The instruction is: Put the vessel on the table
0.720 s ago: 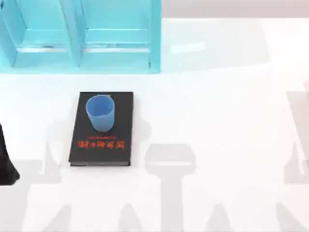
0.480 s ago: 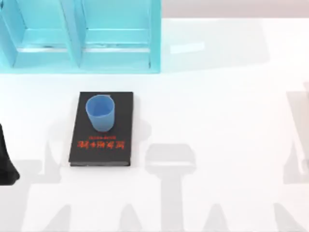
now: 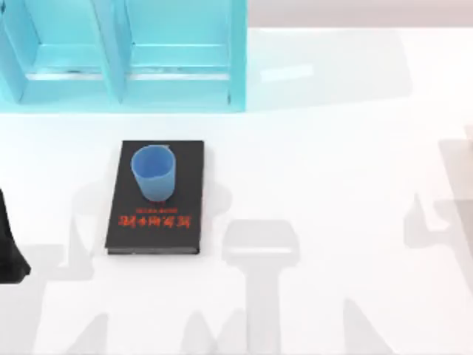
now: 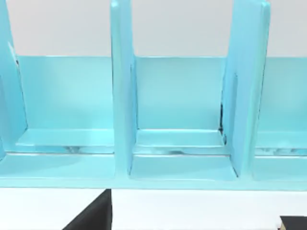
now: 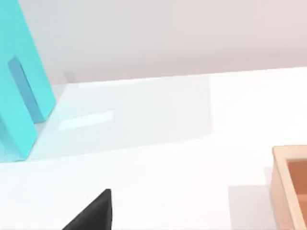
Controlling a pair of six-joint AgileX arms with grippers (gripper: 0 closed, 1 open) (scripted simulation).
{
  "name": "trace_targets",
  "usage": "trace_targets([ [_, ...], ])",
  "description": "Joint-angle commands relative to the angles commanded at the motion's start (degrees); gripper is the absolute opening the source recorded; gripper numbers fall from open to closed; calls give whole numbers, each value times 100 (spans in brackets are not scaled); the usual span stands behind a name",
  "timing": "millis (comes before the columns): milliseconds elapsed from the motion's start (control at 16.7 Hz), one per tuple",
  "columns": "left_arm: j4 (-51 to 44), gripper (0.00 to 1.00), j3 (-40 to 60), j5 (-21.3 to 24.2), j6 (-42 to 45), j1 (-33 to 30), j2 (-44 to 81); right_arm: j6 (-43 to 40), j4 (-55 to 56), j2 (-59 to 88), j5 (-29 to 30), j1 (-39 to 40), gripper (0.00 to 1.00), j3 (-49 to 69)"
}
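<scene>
The vessel (image 3: pixel 154 171), a small light-blue cup, stands upright on a black book (image 3: pixel 155 222) with red lettering, left of the middle of the white table (image 3: pixel 332 163). My left arm (image 3: pixel 10 248) is a dark shape at the table's left edge, well left of the book and apart from it. A black part of my left gripper (image 4: pixel 93 216) shows in the left wrist view, facing the turquoise shelf unit. A black part of my right gripper (image 5: pixel 93 213) shows low in the right wrist view, above bare table.
A turquoise shelf unit (image 3: pixel 126 55) with open compartments runs along the back left. A light wooden box (image 5: pixel 288 189) stands on the table in the right wrist view. Bare white tabletop stretches right of the book.
The grey shadow at the table's right edge has spread leftward. The cup, the book and my left arm have not moved.
</scene>
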Motion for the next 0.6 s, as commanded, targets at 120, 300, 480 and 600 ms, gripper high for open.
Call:
trace_targets([
  [120,0,100,0,0,0,0,0,354,-496,956,164,384,100,935],
  [300,0,100,0,0,0,0,0,961,-1314,2532,441,1020,100,2520],
  [480,0,100,0,0,0,0,0,1620,-2172,4195,733,1694,100,4230],
  [600,0,100,0,0,0,0,0,2070,-2747,5317,930,2147,100,5393],
])
